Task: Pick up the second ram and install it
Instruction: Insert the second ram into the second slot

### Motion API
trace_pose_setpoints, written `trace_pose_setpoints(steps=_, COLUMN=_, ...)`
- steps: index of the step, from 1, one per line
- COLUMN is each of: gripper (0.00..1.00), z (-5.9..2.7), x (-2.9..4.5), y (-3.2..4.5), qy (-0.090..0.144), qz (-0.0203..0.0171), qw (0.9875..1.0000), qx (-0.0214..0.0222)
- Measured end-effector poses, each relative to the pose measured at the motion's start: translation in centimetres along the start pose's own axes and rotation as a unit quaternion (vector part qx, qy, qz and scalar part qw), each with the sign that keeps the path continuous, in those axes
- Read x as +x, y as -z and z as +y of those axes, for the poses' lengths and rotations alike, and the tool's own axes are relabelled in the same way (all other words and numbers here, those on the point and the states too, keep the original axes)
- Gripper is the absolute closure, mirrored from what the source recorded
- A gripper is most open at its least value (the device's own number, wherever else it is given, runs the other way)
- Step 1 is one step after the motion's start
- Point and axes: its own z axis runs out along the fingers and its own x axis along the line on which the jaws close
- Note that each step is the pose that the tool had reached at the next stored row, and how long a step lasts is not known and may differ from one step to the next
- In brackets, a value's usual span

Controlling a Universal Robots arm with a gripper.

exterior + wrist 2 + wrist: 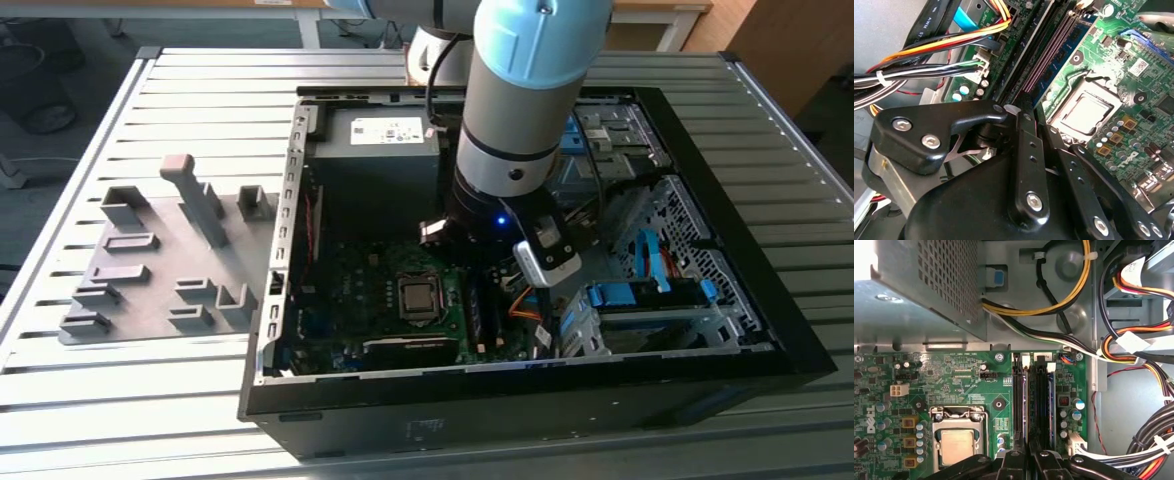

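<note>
My gripper (483, 275) reaches down into the open computer case (534, 400), over the memory slots beside the processor socket (956, 445). The second ram (1026, 400) stands edge-on along one slot as a thin dark strip. In the second wrist view its blue-green board with black chips (1056, 62) runs out from between the black fingers (1024, 150). The gripper (1029, 460) (1036, 120) is shut on the stick's near end. Whether the stick is fully seated in the slot cannot be made out.
Another stick (1051, 400) sits in the neighbouring slot. Bundled cables (1134, 350) hang close beside the slots, and the power supply (924, 285) looms over the board. Grey holder blocks (160, 260) stand outside the case at the exterior view's left.
</note>
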Motion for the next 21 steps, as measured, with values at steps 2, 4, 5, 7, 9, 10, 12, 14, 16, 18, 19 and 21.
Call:
trace_pose_setpoints(steps=2, gripper=0.86, z=0.0, x=0.0, y=-0.06, qy=0.0, qz=0.0, qw=1.0, qx=-0.0003)
trace_pose_setpoints(steps=4, gripper=0.86, z=0.01, x=0.0, y=-0.09, qy=0.0, qz=-0.0001, qw=1.0, qx=-0.0007)
trace_pose_setpoints(steps=5, gripper=0.86, z=0.01, x=-0.01, y=-0.09, qy=0.0, qz=-0.0001, qw=1.0, qx=-0.0008)
trace_pose_setpoints(steps=7, gripper=0.86, z=0.01, x=-0.01, y=-0.03, qy=0.0, qz=-0.0002, qw=1.0, qx=-0.0014)
trace_pose_setpoints(steps=9, gripper=0.86, z=0.0, x=-0.01, y=0.01, qy=0.0, qz=-0.0002, qw=1.0, qx=-0.0019)
trace_pose_setpoints(steps=10, gripper=0.86, z=0.0, x=-0.01, y=0.02, qy=0.0, qz=-0.0002, qw=1.0, qx=-0.0019)
trace_pose_setpoints(steps=12, gripper=0.86, z=-0.04, x=-0.05, y=0.05, qy=0.0, qz=0.0, qw=1.0, qx=-0.0018)
trace_pose_setpoints(steps=14, gripper=0.86, z=-0.06, x=-0.07, y=0.09, qy=0.0, qz=0.0, qw=1.0, qx=-0.0019)
trace_pose_setpoints(steps=16, gripper=0.86, z=-0.07, x=-0.06, y=0.17, qy=0.0, qz=0.0, qw=1.0, qx=-0.0033)
trace_pose_setpoints(steps=18, gripper=0.86, z=-0.07, x=-0.07, y=0.18, qy=0.0, qz=0.0, qw=1.0, qx=-0.0037)
trace_pose_setpoints(steps=19, gripper=0.86, z=-0.08, x=-0.08, y=0.19, qy=0.0, qz=0.0001, qw=1.0, qx=-0.0035)
trace_pose_setpoints(steps=21, gripper=0.86, z=-0.12, x=-0.09, y=0.2, qy=-0.001, qz=0.0001, qw=1.0, qx=-0.0035)
